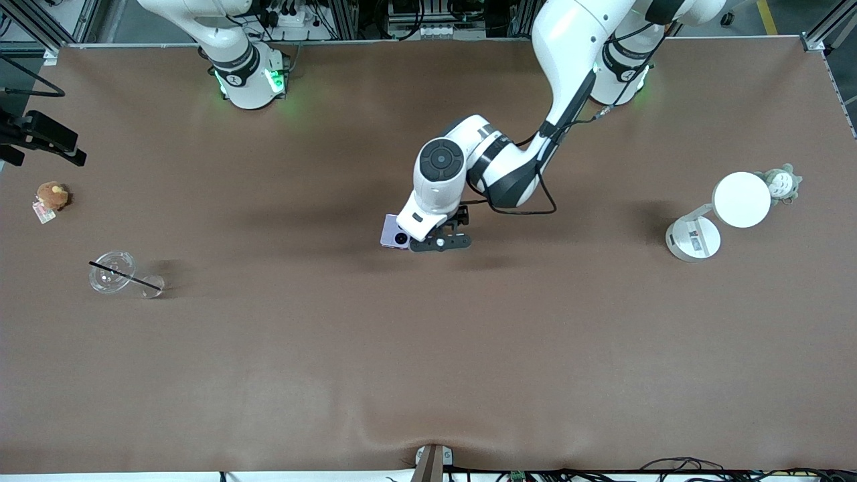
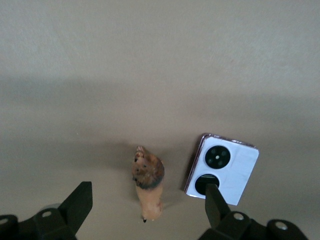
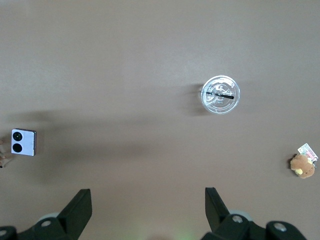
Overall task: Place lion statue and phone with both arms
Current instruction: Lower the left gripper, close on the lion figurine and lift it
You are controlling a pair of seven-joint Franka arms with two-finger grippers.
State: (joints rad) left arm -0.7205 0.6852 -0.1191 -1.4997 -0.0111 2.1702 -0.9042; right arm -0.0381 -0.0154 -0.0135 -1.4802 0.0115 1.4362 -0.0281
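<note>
The lion statue [image 2: 148,187], reddish-brown with a darker head, is on the brown table beside the pale lilac phone [image 2: 222,169]. The phone lies with its two black camera circles up. My left gripper [image 2: 147,207] is open over the lion, one finger on each side of it, not touching; one fingertip [image 2: 214,200] overlaps the phone's edge. In the front view the left gripper [image 1: 438,241] is at mid-table and hides the lion; part of the phone [image 1: 394,236] shows. My right gripper [image 3: 147,205] is open and empty, high above the table; the phone [image 3: 23,142] shows there too.
A clear cup with a black straw [image 1: 115,273] and a tan plush [image 1: 52,195] lie toward the right arm's end. A white lamp [image 1: 730,209] and a grey-white plush [image 1: 782,182] stand toward the left arm's end.
</note>
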